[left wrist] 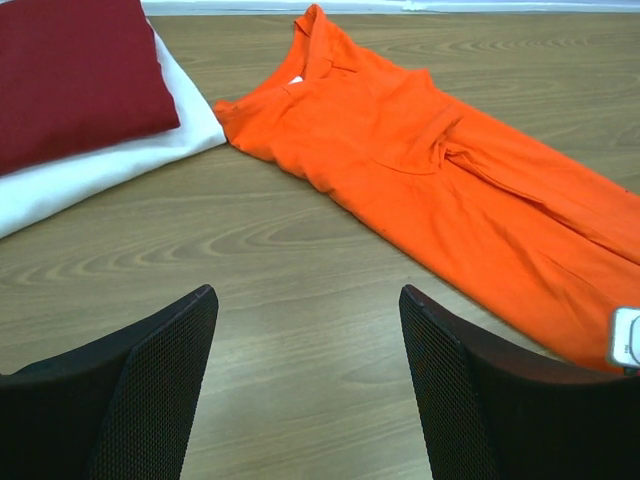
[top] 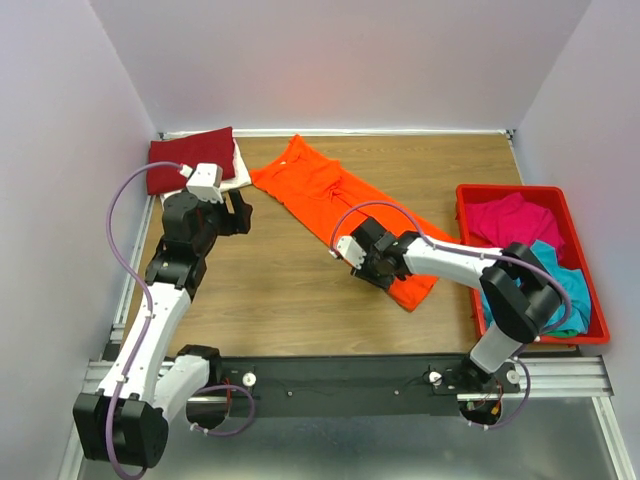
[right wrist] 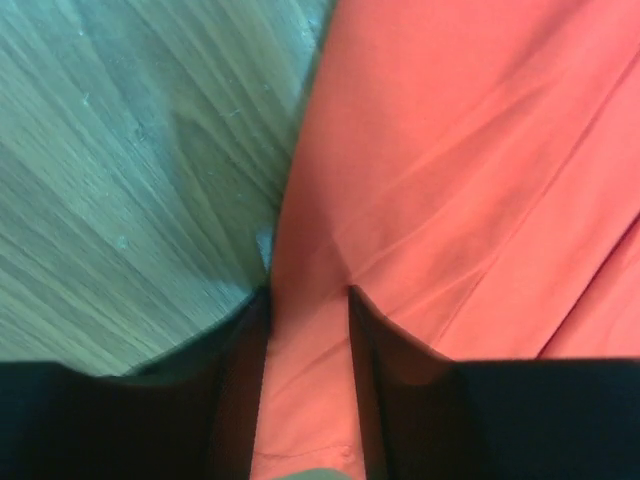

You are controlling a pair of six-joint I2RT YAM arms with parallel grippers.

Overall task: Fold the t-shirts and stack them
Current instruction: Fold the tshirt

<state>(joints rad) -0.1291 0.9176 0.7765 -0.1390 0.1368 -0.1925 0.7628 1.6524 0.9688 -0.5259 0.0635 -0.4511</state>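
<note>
A bright orange t-shirt (top: pixel 330 195) (left wrist: pixel 430 170) (right wrist: pixel 450 150) lies spread out diagonally across the middle of the table. My right gripper (top: pixel 380 270) (right wrist: pixel 308 292) is pressed down at the shirt's near left edge. Its jaws are partly closed, with a strip of orange cloth in the gap between them. At the back left, a folded dark red t-shirt (top: pixel 190 158) (left wrist: pixel 70 70) rests on a folded white one (top: pixel 240 172) (left wrist: pixel 90 175). My left gripper (top: pixel 238 212) (left wrist: pixel 308 292) hovers open over bare wood near that stack, holding nothing.
A red plastic tray (top: pixel 465 192) stands at the right edge with a magenta t-shirt (top: pixel 510 218) and a teal one (top: pixel 565 280) heaped in it. White walls enclose the table on the left, back and right.
</note>
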